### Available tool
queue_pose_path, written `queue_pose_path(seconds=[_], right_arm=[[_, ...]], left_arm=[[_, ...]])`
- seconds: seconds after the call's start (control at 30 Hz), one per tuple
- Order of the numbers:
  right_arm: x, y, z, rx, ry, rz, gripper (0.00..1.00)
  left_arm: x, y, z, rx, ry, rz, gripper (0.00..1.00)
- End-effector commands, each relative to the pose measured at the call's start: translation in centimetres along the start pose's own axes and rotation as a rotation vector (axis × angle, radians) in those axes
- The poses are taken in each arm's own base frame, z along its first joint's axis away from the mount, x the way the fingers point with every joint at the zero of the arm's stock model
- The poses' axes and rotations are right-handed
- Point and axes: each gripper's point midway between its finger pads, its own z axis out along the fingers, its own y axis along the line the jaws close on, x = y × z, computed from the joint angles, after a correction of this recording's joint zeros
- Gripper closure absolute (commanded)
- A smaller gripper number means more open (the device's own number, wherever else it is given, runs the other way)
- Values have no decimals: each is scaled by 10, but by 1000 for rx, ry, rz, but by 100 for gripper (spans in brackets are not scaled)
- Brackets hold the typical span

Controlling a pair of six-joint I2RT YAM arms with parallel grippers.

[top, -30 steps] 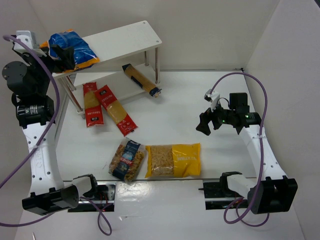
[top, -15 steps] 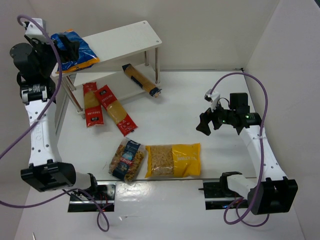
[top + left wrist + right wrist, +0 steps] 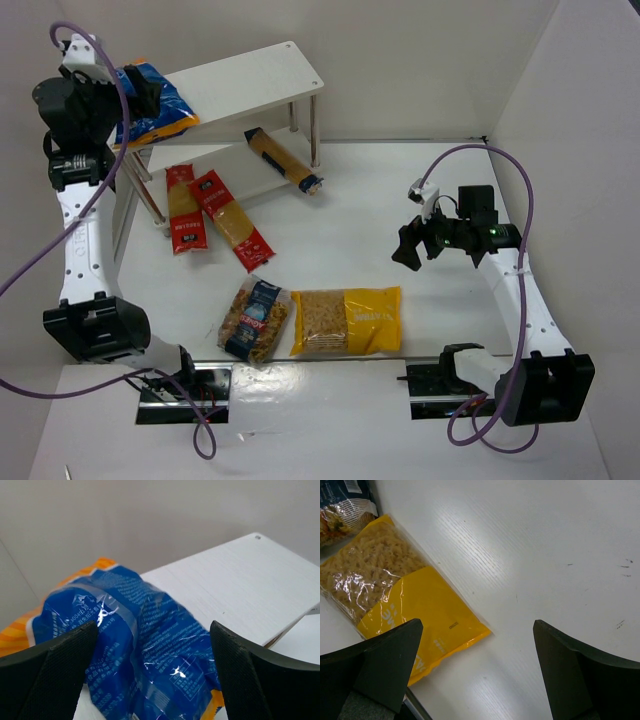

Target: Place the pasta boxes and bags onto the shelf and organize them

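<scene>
The blue-orange bag (image 3: 165, 108) lies on the left end of the white shelf's top board (image 3: 250, 75). My left gripper (image 3: 138, 92) hovers over the bag, open; in the left wrist view the bag (image 3: 140, 645) lies between and beyond the spread fingers (image 3: 55, 670) of the gripper (image 3: 152, 675). Two red spaghetti packs (image 3: 182, 210) (image 3: 232, 220) lie on the table before the shelf. The brown-orange pack (image 3: 283, 160) lies slanted across the lower tier, its end sticking out. The yellow bag (image 3: 347, 321) and the fusilli bag (image 3: 254, 319) lie near the front. My right gripper (image 3: 412, 250) is open and empty above the table, right of the yellow bag (image 3: 400, 595).
White walls close the table in at the back, left and right. The right part of the shelf top (image 3: 240, 585) is bare. The arm bases and a metal rail (image 3: 210, 378) sit at the near edge. The fusilli bag also shows in the right wrist view (image 3: 345, 505).
My left arm has moved down and away from the left wall, its gripper staying over the blue-orange bag, which rests on the shelf top. The right arm has not moved.
</scene>
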Motion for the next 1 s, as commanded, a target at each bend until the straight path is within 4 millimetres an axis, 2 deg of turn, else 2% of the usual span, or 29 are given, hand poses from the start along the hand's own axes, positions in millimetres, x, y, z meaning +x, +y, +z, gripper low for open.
queue_pose_path(seconds=[0.0, 0.1, 0.17, 0.2, 0.3, 0.37, 0.5, 0.6, 0.67, 0.7, 0.73, 0.8, 0.83, 0.9, 0.93, 0.97], right_arm=[[0, 0, 4, -12, -1, -16, 0], [0, 0, 4, -12, -1, -16, 0], [0, 0, 4, -12, -1, -16, 0], [-3, 0, 3, -9, -8, -21, 0], [-3, 0, 3, -9, -8, -21, 0], [-3, 0, 3, -9, -8, -21, 0], [-3, 0, 3, -9, -8, -21, 0], [-5, 1, 1, -5, -15, -28, 0], [-8, 3, -1, -8, -28, -36, 0], [-9, 4, -3, -5, -34, -41, 0], [-11, 5, -5, -2, -41, -38, 0], [-10, 4, -5, 6, -37, -38, 0], [-14, 4, -7, 14, -53, -41, 0], [-17, 2, -9, 31, -62, -44, 0], [-18, 4, -11, 34, -70, -40, 0], [-20, 5, -13, 38, -77, -47, 0]], left_arm=[[37, 6, 7, -4, 65, -17, 1], [65, 5, 5, 5, 120, -30, 1], [75, 6, 2, 4, 140, -29, 1], [88, 7, 2, 3, 166, -31, 1], [98, 7, -1, 4, 180, -25, 1], [94, 6, -3, 4, 172, -21, 1], [42, -4, -15, 19, 74, 29, 0], [-15, -17, -35, 24, -34, 85, 0], [-46, -27, -55, 26, -82, 105, 0], [-74, -39, -74, 40, -142, 131, 0], [-84, -44, -84, 40, -158, 147, 0], [-99, -60, -105, 81, -186, 173, 0], [-105, -70, -122, 95, -187, 189, 0], [-101, -90, -143, 172, -170, 214, 0], [-85, -95, -148, 201, -120, 210, 0], [-57, -101, -148, 257, -57, 188, 0]])
